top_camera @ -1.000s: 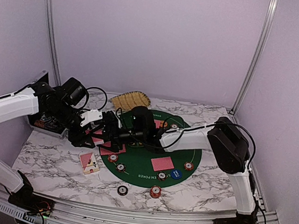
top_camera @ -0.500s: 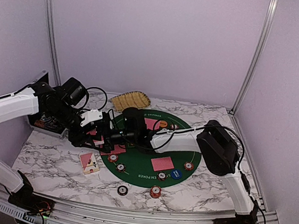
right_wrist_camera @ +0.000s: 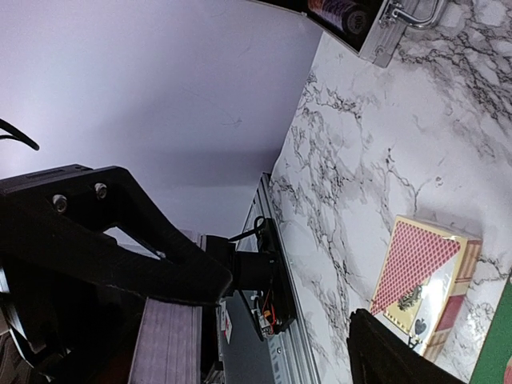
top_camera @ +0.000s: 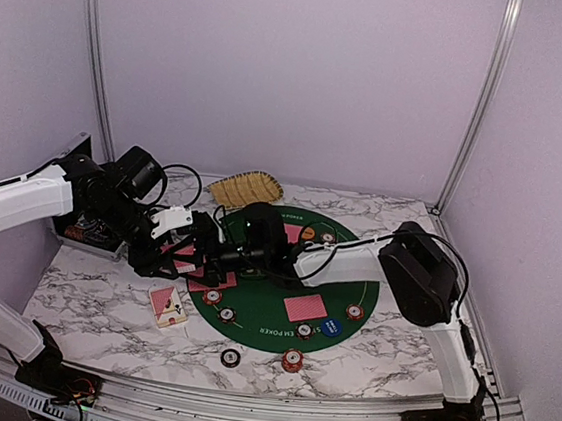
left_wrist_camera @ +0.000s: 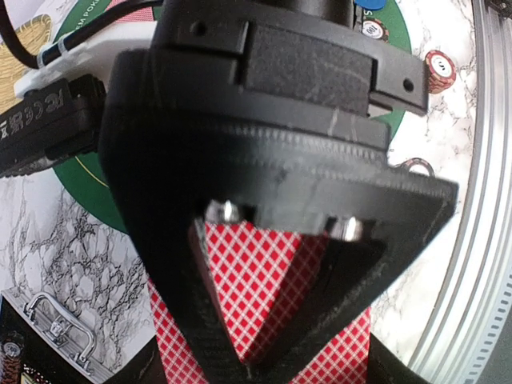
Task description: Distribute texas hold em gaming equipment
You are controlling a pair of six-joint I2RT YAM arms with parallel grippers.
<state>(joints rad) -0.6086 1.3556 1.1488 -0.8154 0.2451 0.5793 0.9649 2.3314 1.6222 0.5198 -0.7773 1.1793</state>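
The left gripper (top_camera: 184, 257) held a few red-backed playing cards (left_wrist_camera: 264, 272), pinching them over the left edge of the round green poker mat (top_camera: 256, 306). The right gripper (top_camera: 212, 255) was stretched across the mat and met it nose to nose. Its fingers stood spread wide apart, and we could not tell whether they touched the held cards.

On the mat we saw a single card (top_camera: 304, 306) lying face down near the middle, and more red cards flat beneath the two grippers. Striped poker chips (top_camera: 213, 296) sat singly around the mat's near rim, with a blue button (top_camera: 329, 326) just beside one of them. An orange button (top_camera: 307, 233) lay at the far side.

Chips lay off the mat on the marble table (top_camera: 100, 302), near the front edge: a dark chip (top_camera: 231, 357) and a small stack of red chips (top_camera: 292, 358). A card box (top_camera: 167, 305) with a red-checked back rested on the marble just left of the mat.

A yellow woven basket (top_camera: 246, 187) sat at the far edge, touching the mat's rim. An open black metal case (top_camera: 83, 230) stood at the far left, partly hidden by the left arm.
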